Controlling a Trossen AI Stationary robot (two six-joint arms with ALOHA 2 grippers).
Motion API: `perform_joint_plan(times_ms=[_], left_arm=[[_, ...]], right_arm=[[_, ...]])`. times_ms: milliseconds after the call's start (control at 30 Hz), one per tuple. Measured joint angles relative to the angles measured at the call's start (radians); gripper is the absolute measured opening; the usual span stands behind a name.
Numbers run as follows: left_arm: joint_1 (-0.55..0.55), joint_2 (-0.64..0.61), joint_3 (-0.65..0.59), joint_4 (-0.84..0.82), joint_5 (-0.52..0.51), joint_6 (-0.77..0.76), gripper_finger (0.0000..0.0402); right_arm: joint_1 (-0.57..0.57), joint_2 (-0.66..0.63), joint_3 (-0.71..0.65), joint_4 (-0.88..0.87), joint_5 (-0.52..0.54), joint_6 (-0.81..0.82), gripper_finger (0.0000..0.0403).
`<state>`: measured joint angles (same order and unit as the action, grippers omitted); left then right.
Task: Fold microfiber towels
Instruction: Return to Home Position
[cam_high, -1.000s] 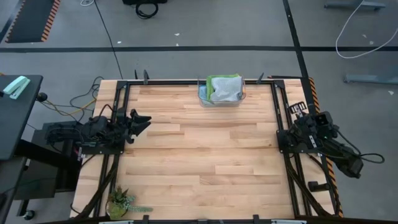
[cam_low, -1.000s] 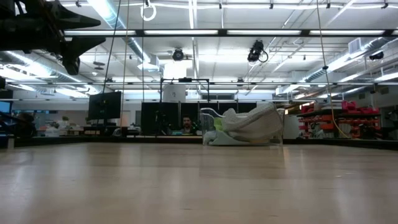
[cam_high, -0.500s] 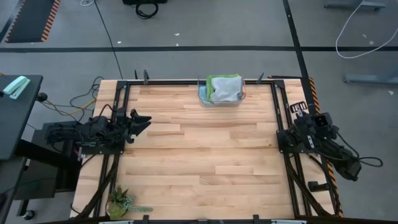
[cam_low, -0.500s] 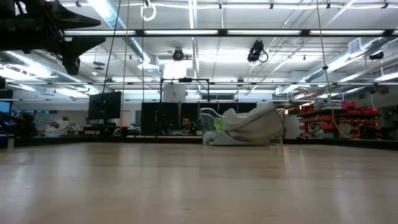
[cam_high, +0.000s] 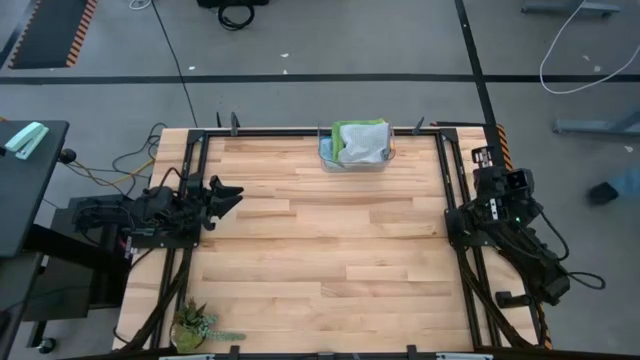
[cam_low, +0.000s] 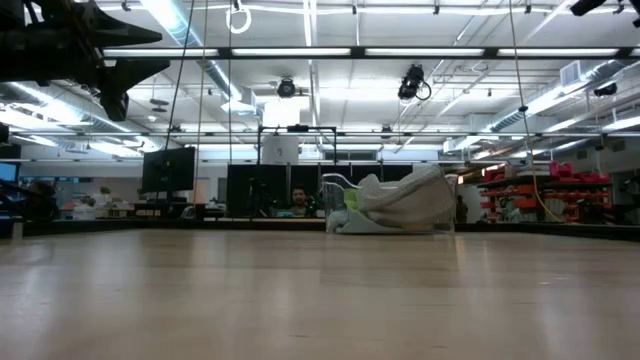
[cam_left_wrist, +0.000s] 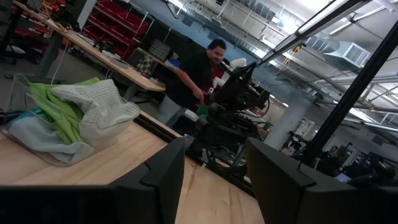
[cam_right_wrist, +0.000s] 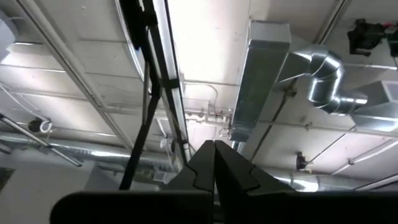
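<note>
Rumpled towels sit in the bin, well apart from both claws.

The light grey towel (cam_high: 364, 145) lies on top of the bright green towel (cam_high: 345, 129) inside a clear bin (cam_high: 325, 160) at the middle of the table's (cam_high: 320, 260) far edge. The left claw (cam_high: 236, 196) hangs over the table's left edge with its fingers spread, pointing across towards the bin. The right claw (cam_right_wrist: 214, 147) is at the right edge, fingers pressed together and aimed at the ceiling.
</note>
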<state>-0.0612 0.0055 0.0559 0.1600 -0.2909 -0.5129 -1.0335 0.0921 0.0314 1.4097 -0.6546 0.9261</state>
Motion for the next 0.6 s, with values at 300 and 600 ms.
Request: perform_joint_plan(times_ms=[300, 600], left_arm=[[0.000, 0.000, 0.000, 0.000, 0.000, -0.002, 0.0182], [0.004, 0.000, 0.000, -0.001, -0.022, -0.004, 0.0178]], right_arm=[[-0.012, 0.000, 0.070, -0.034, 0.002, -0.013, 0.0016], [-0.013, 0.002, 0.212, -0.410, 0.045, -0.149, 0.0016]])
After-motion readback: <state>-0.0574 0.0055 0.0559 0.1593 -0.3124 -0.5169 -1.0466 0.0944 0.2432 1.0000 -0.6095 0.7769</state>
